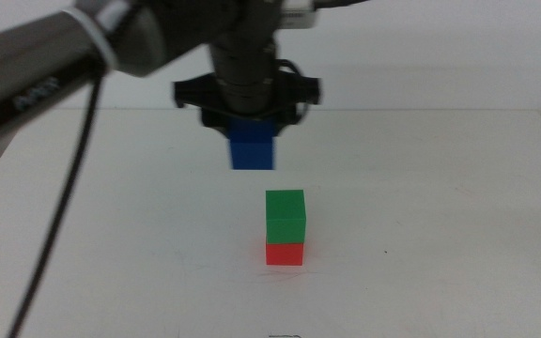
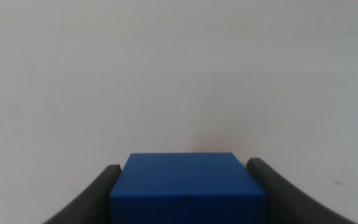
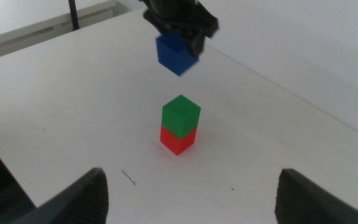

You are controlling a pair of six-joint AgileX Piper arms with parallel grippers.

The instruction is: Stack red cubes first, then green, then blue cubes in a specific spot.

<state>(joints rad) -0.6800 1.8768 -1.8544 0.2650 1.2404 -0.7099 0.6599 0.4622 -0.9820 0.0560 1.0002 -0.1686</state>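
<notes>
— where was the blue cube (image 1: pixel 252 148) when you looked?

— i saw it clamped in the left gripper (image 1: pixel 250 127), up off the white table (image 1: pixel 458 207), at about eleven o'clock from the stack and apart from it.

— and the stack?

— the green cube (image 1: pixel 285 215) sat squarely on the red cube (image 1: pixel 285 253). my right gripper (image 3: pixel 191 193) waited high above the table, jaws wide apart, holding nothing.

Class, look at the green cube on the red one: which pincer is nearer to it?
Left. The left pincer, holding the blue cube, hangs above and behind the green cube; the right pincer waits open, farther off.
</notes>
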